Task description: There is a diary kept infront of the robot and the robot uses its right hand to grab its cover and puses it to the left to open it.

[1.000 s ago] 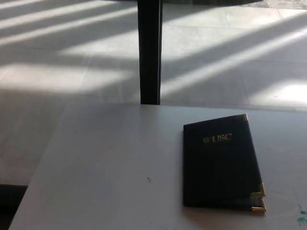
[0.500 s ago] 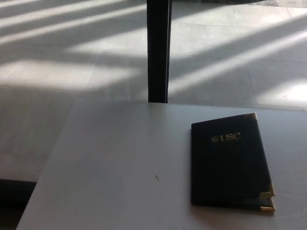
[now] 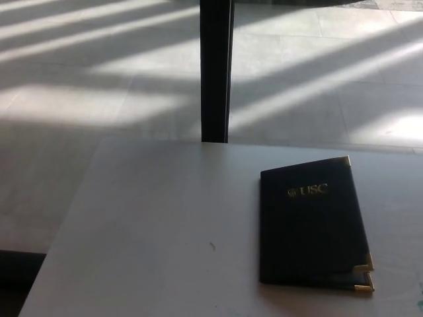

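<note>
Diary [image 3: 312, 228] lies closed on the white table [image 3: 152, 224], right of centre, spine toward the table's middle, gold "USC" stamp up. Its cover's free edge faces right, gold corner caps [image 3: 363, 276] showing, near the picture's right border. Broad bare tabletop to its left. Dark post [image 3: 215, 69] stands behind the far table edge. Neither hand is in view; finger state cannot be told.

Only a slight camera shift; diary [image 3: 312, 224] unmoved.
</note>
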You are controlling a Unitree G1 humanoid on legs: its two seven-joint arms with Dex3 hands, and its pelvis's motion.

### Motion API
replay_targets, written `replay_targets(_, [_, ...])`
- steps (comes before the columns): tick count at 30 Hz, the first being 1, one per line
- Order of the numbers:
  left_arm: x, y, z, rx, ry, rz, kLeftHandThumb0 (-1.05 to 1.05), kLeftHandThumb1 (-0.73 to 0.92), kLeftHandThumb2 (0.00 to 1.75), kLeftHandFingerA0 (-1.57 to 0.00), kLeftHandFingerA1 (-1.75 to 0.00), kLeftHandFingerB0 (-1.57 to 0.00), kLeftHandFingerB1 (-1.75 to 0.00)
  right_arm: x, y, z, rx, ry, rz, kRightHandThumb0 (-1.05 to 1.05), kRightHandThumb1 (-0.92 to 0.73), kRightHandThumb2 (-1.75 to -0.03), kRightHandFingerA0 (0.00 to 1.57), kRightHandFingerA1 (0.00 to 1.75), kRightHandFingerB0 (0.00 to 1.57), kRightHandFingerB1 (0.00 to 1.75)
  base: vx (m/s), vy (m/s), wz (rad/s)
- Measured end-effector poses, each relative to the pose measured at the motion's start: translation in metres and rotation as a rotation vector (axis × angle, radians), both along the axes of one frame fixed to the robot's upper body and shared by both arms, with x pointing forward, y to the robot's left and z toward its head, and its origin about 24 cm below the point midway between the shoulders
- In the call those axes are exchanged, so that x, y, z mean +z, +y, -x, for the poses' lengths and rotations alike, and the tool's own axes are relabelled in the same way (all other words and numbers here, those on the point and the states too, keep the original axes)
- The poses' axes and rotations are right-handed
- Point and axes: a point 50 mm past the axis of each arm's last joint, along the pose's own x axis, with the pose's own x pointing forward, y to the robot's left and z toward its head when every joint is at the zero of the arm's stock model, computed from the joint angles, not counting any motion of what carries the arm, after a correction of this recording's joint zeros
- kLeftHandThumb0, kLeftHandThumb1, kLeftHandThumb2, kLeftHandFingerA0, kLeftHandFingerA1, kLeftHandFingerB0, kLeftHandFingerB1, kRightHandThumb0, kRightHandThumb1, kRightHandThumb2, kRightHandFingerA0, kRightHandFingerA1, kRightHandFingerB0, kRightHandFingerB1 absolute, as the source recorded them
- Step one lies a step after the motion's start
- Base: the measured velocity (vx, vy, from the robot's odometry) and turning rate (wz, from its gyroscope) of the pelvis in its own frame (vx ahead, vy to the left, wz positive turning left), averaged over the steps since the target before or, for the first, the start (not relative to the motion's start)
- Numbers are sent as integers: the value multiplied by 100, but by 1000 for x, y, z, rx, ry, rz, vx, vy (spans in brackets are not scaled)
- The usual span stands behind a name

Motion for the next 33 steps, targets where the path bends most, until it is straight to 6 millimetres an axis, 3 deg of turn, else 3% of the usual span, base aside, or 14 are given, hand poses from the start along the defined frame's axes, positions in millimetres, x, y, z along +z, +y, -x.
replay_targets(4, [6,8,-1,64,-30,8,-85,92,103,-50,-114,-40,-103,19,-18,8,-106,-49,16,-82,-92,-92,59,79,44,63,0,0,0])
replay_targets(6, [9,10,-3,91,-51,14,-75,92,139,-68,-105,-44,-85,30,-24,4,-131,-71,28,-83,-92,-85,68,74,47,59,0,0,0])
replay_targets(7, [10,11,-4,102,-62,16,-87,92,102,-60,-107,-44,-92,37,-27,1,-143,-85,37,-85,-92,-83,65,75,47,60,0,0,0])
replay_targets(10, [16,15,-8,117,-84,10,-88,92,102,-56,-104,-41,-90,57,-34,-10,-165,-140,65,-82,-74,-121,61,78,47,67,0,0,0])
replay_targets(11, [18,16,-9,119,-90,7,-88,92,100,-54,-103,-39,-87,62,-36,-13,-170,-157,74,-84,-92,-79,71,76,49,57,0,0,0])
replay_targets(14, [24,19,-15,121,-119,-2,-90,92,100,-51,-96,-42,-86,82,-41,-26,-181,-202,96,-84,-92,-76,71,73,55,57,0,0,0])
replay_targets(15, [26,19,-17,120,-130,-4,-91,92,100,-55,-97,-46,-86,88,-42,-30,-182,-219,104,-85,-71,-119,51,73,46,64,0,0,0])
replay_targets(16, [28,19,-20,115,-141,-8,-94,92,100,-56,-96,-45,-87,94,-42,-33,-179,-239,113,-88,-92,-73,50,69,51,52,0,0,0])
replay_targets(19, [36,19,-31,98,-179,-20,-93,92,98,-59,-99,-45,-90,110,-39,-45,-141,-294,144,-84,-92,-72,63,71,57,53,0,0,0])
replay_targets(21, [41,19,-37,89,-200,-24,-92,92,97,-63,-99,-51,-92,118,-36,-52,-119,-314,162,-80,-71,-119,58,76,46,63,0,0,0])
replay_targets(22, [43,18,-40,84,-210,-28,-93,92,96,-58,-100,-48,-92,122,-34,-55,-102,-317,179,-85,-92,-71,56,74,49,55,0,0,0])
replay_targets(25, [48,17,-47,76,-241,-32,-94,92,97,-59,-99,-47,-89,124,-27,-60,-65,-330,193,-82,-71,-118,56,78,43,64,0,0,0])
replay_targets(26, [48,17,-47,75,-245,-31,-93,92,97,-60,-99,-45,-87,121,-25,-60,-59,-326,186,-84,-92,-71,65,80,52,57,0,0,0])
replay_targets(33, [54,16,-51,76,-288,-34,-93,92,95,-57,-107,-43,-96,106,-12,-62,-31,-306,150,-86,-85,-71,77,81,61,59,0,0,0])
